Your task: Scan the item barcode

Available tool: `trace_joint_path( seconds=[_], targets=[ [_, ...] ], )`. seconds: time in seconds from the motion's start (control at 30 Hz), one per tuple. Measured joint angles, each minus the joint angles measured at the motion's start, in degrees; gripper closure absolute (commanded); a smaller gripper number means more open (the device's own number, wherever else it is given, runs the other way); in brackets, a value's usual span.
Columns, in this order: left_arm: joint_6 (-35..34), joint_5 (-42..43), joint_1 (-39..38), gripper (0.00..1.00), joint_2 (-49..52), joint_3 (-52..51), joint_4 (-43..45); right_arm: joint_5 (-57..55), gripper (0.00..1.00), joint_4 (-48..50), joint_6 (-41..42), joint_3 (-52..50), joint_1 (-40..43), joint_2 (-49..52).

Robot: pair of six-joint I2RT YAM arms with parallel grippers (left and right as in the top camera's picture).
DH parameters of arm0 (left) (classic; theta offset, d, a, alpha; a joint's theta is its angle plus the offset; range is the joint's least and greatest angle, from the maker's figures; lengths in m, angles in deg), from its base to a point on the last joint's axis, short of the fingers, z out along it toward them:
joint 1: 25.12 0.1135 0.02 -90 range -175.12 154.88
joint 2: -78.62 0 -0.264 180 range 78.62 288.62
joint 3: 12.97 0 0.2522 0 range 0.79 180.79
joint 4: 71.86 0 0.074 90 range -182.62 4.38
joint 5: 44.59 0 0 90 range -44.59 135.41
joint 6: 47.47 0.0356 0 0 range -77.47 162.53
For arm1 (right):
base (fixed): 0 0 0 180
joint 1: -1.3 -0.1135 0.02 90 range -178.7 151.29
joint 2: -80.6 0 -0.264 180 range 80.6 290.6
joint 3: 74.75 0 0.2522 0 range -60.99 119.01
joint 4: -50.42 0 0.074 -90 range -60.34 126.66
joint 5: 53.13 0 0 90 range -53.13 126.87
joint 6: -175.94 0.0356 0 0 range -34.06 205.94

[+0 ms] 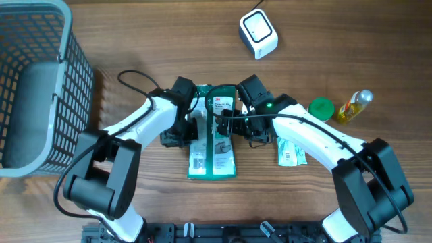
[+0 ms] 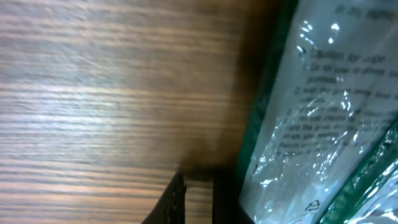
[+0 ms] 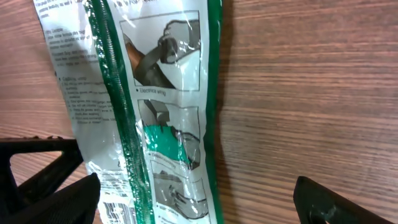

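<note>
1. One packet (image 1: pixel 212 138) lies flat on the table (image 1: pixel 202 40), printed side up, btwn both arms. The scanner (image 1: pixel 258 34) sits well apart toward the far edge, so no barcode is presented to it yet.
2. Your left gripper (image 1: pixel 194 125) is clenched at the packet's left edge, prob. to stop it sliding. Can't tell if any film is actually caught.
3. Your right gripper (image 3: pixel 186 193) is spread wide, straddling the packet's right edge w/ nothing grasped. It looks set to close & lift.
4. Next, I'd judge: pinch w/ the right, raise, turn the barcode twd the scanner.
</note>
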Motion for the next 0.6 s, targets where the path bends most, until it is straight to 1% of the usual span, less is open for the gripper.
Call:
trace_joint_path(
  seconds=[0.1,0.2,0.3,0.4,0.6],
  targets=[
    [0.02,1.14,0.74,0.90,-0.02,0.02,-3.13,0.00,0.00,-0.35,0.00,0.00,0.02,0.00],
    [0.02,1.33,2.12,0.96,-0.63,1.64,-5.35,0.00,0.00,-0.39,0.00,0.00,0.00,-0.02],
    [0.13,1.31,2.97,0.96,-3.78,4.42,-2.23,-0.04,0.00,-0.39,0.00,0.00,0.02,0.00],
    [2.95,2.60,2.95,0.96,-5.27,5.51,1.95,-0.07,0.00,-0.39,-0.07,0.00,0.00,0.00],
    [7.15,6.25,2.95,0.96,-2.21,5.51,2.23,-0.07,0.00,-0.39,-0.26,0.00,0.02,0.00]
  ],
)
